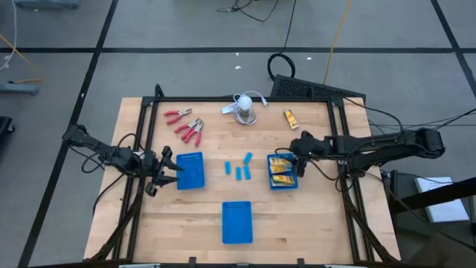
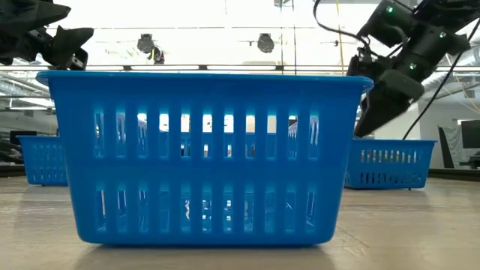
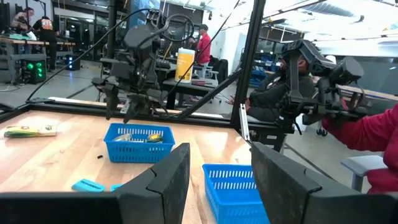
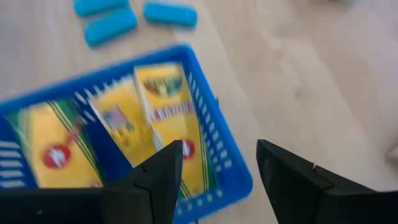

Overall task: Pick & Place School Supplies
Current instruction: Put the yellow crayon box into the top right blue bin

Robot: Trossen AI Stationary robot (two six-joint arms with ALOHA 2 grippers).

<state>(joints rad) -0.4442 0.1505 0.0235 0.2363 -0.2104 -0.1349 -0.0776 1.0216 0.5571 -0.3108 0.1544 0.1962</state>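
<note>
- We see a pale wooden plank surface point(image 1: 320, 223) carrying three slotted blue plastic baskets point(image 1: 237, 222).
- The right end effector point(image 1: 300, 165), fingers apart and empty, hangs over the basket holding flat yellow crayon boxes point(image 4: 155, 118).
- The left end effector point(image 1: 168, 170), likewise parted, sits beside the left basket point(image 1: 190, 170).
- Rounded light-blue blocks point(image 1: 239, 168) lie mid-surface (loose, between baskets).
- Red-handled metal pliers point(image 1: 186, 126) rest at the far left.

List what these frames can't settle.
- Low view: front basket fills the frame and hides the supplies behind it.
- High view: label on the loose box too small to read.
- Right wrist view: box print blurred; basket cut off by the edge.
- Left wrist view: near basket interior partly hidden by left gripper.
</note>
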